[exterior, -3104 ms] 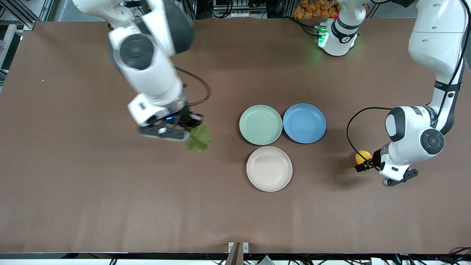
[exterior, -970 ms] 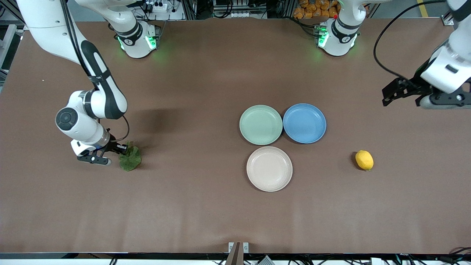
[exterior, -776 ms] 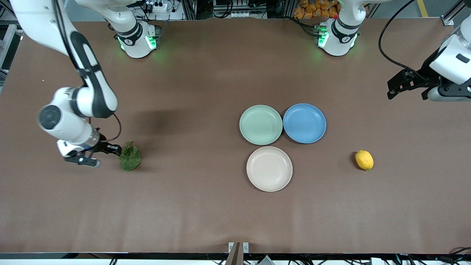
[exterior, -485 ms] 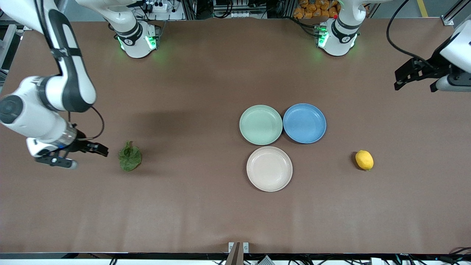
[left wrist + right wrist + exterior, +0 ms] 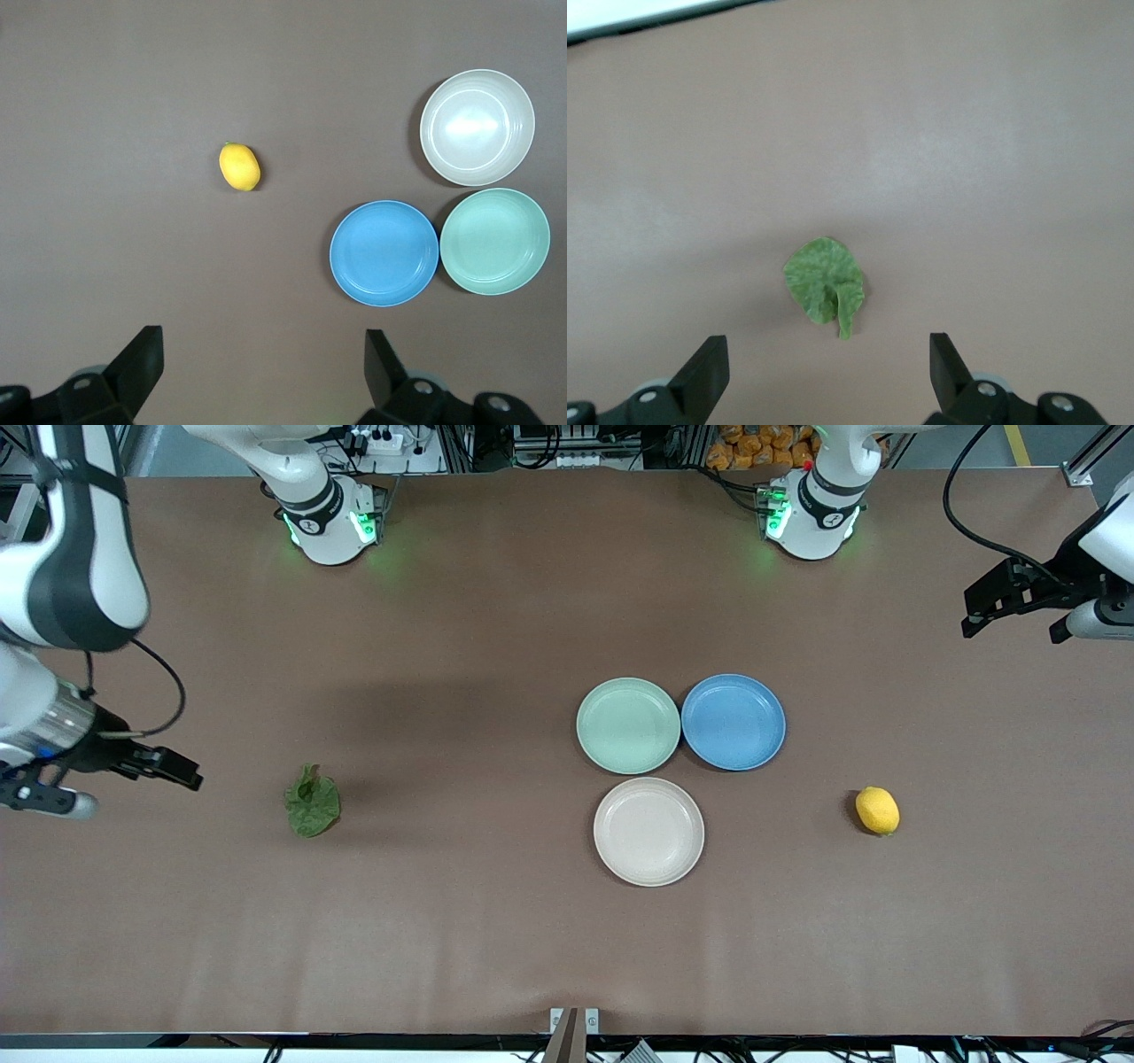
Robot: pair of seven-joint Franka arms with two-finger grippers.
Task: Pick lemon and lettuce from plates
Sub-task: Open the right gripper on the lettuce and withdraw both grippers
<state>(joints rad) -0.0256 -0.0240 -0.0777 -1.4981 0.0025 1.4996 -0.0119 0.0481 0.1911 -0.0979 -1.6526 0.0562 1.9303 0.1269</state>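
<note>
The lemon (image 5: 877,810) lies on the bare table toward the left arm's end and also shows in the left wrist view (image 5: 239,166). The lettuce (image 5: 312,809) lies on the table toward the right arm's end and also shows in the right wrist view (image 5: 825,283). The mint plate (image 5: 628,725) and the beige plate (image 5: 648,831) stand empty mid-table. My left gripper (image 5: 979,615) (image 5: 263,372) is open and empty, up over the table's end, apart from the lemon. My right gripper (image 5: 182,778) (image 5: 827,372) is open and empty, apart from the lettuce.
An empty blue plate (image 5: 733,721) touches the mint plate on the side toward the left arm's end. The two arm bases (image 5: 328,514) (image 5: 811,509) stand at the table's back edge. The table is a brown mat.
The right gripper set the lettuce on the table, opened and drew back toward its end of the table. The left gripper left the lemon lying and rose away toward its own end.
</note>
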